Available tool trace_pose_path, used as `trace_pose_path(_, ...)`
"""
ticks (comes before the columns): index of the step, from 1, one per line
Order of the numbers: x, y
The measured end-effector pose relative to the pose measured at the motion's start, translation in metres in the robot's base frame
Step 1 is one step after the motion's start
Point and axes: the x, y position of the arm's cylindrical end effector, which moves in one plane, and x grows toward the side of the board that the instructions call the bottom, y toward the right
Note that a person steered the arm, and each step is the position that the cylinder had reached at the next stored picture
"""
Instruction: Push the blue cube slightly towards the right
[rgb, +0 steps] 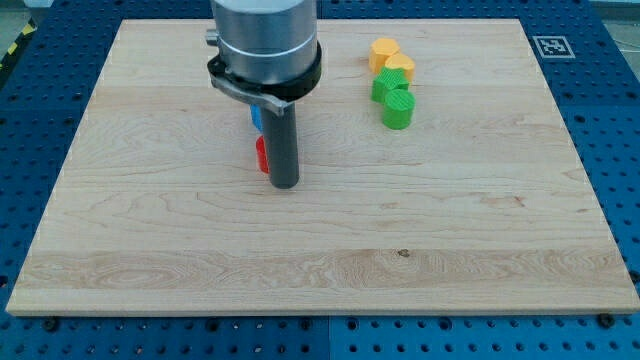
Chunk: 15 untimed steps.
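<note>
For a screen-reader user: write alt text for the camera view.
A dark rod's tip rests on a wooden board, just right of a red block and a blue block, both mostly hidden behind it. Toward the view's top right, two orange blocks and two green blocks cluster together.

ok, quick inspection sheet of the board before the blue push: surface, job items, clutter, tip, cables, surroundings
Surface: wooden board, flat, light grain, a small dark knot near the view's bottom centre.
Job's things: blue block, mostly hidden behind the rod; shape cannot be told.
Clutter: red block just below the blue one, also half hidden; two yellow blocks and two green blocks clustered toward the view's top right.
Grippers: none fitted; my tip rests on the board at the view's right of the red block, below the blue one.
Cables: nothing seen.
Surroundings: blue perforated table around the board; a fiducial tag at the top right corner.
</note>
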Motion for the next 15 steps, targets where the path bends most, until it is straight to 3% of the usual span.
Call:
trace_pose_path(2,0.016,-0.02)
trace_pose_path(3,0.003,-0.07)
trace_pose_path(4,-0.046,-0.109)
trace_pose_path(7,-0.128,-0.092)
trace_pose_path(9,-0.127,-0.121)
trace_pose_path(12,-0.099,-0.112)
trace_pose_path(15,-0.099,-0.056)
